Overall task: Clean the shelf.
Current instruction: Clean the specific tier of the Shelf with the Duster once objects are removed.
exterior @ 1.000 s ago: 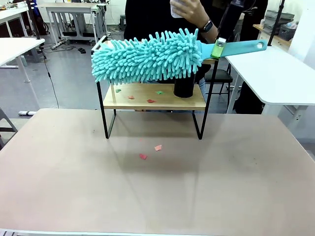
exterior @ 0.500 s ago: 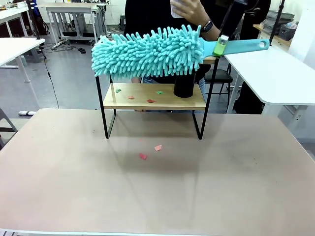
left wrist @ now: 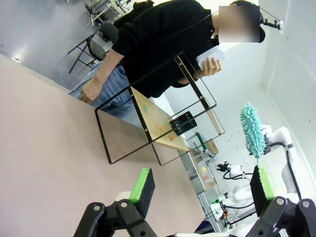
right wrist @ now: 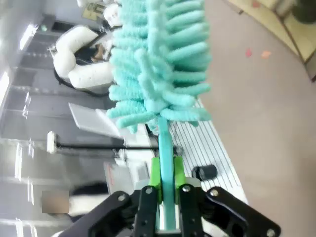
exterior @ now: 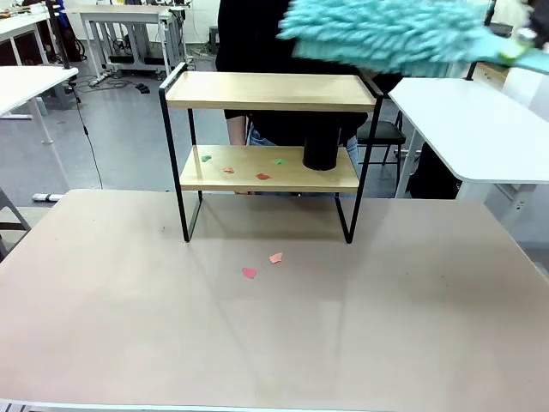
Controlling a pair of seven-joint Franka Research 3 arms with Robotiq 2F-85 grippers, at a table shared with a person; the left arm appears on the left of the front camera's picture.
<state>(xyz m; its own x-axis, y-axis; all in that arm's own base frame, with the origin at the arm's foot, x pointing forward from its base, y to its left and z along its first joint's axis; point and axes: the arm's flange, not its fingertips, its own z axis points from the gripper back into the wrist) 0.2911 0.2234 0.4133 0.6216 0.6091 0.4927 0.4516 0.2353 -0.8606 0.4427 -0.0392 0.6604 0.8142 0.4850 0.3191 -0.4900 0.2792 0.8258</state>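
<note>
The right gripper is clamped on the teal handle of a fluffy duster, whose head is carried straight out beyond the jaws. The shelf is seen below and to one side of that head, apart from it, with coloured paper scraps and a black cup on its lower board. The left gripper is held with its jaws wide apart; the shelf is framed ahead of it, well off.

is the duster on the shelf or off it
Off. The duster hangs in the air above the right end of the shelf, not touching it, clamped in the right hand.
</note>
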